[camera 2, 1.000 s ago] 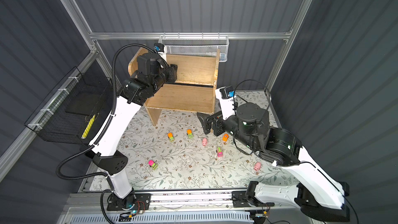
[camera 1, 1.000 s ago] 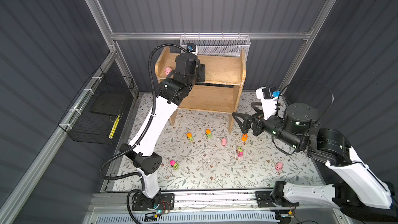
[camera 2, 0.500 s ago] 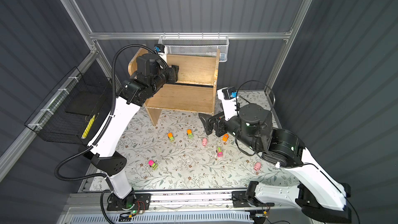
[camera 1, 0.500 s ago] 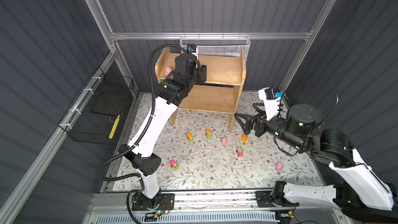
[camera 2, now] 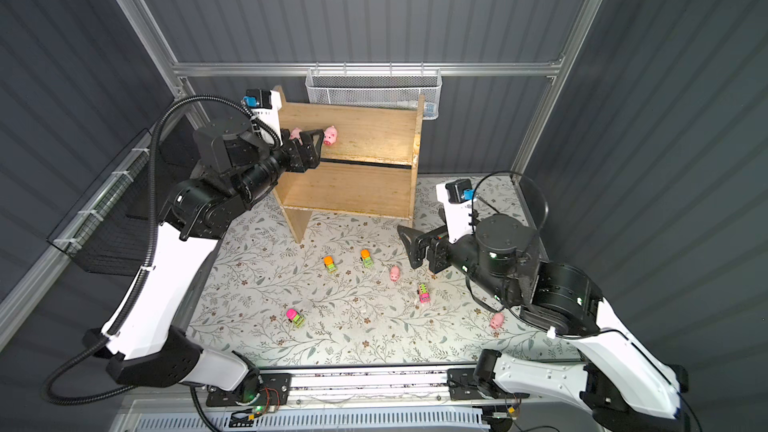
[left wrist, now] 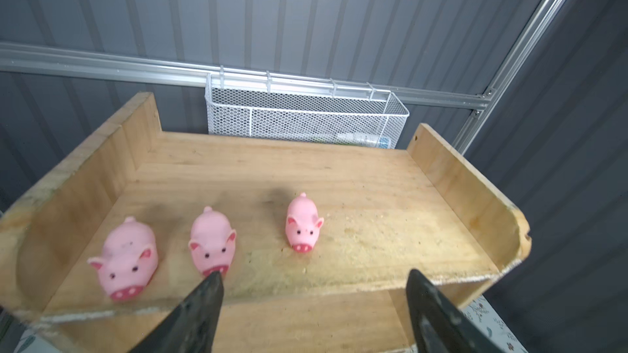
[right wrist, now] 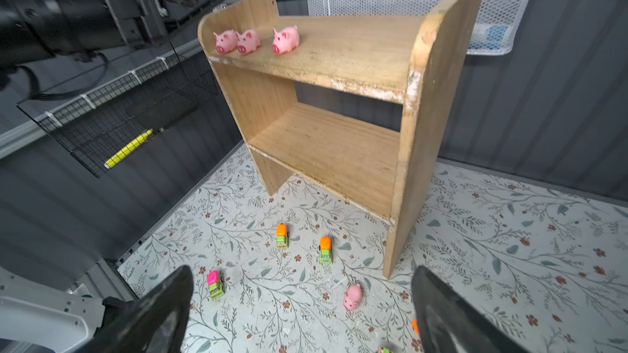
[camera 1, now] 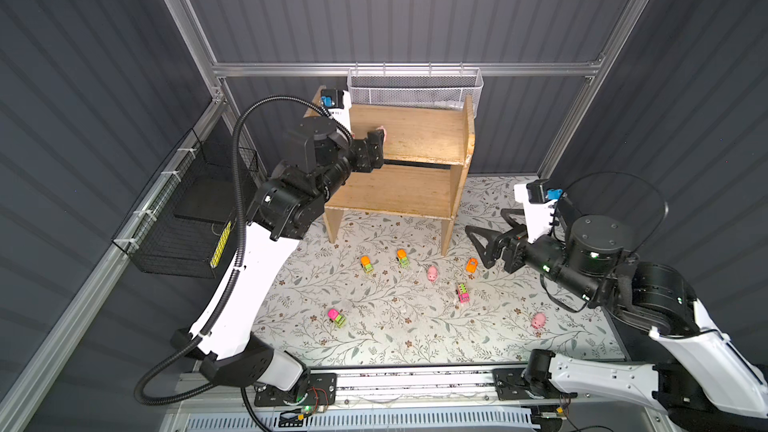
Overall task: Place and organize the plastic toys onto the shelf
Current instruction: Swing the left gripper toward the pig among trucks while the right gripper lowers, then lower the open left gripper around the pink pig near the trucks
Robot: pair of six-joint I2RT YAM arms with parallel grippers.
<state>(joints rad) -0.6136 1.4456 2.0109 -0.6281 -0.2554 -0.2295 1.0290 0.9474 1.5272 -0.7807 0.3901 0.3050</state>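
The light wooden shelf (camera 1: 419,193) stands at the back. Three pink pigs (left wrist: 125,259) (left wrist: 212,244) (left wrist: 303,224) sit in a row at the left of its top tier, snouts to the front. My left gripper (left wrist: 314,273) is open just in front of that tier's edge, holding nothing; it also shows in a top view (camera 2: 309,141). My right gripper (camera 1: 484,226) hangs open over the floor right of the shelf's leg. On the floor lie two pigs (camera 1: 432,273) (camera 1: 539,320) and several toy vehicles, among them orange ones (camera 1: 366,263) (camera 1: 402,258) and a pink one (camera 1: 336,317).
A white mesh basket (camera 1: 415,89) hangs on the back wall just behind the shelf. A black wire basket (camera 1: 187,218) hangs on the left wall. The floral mat (camera 1: 395,338) ends at a metal rail (camera 1: 395,380) in front.
My left gripper has opened and let go of a pig, which now sits on the top tier. The right arm has drifted slightly to the right, still open.
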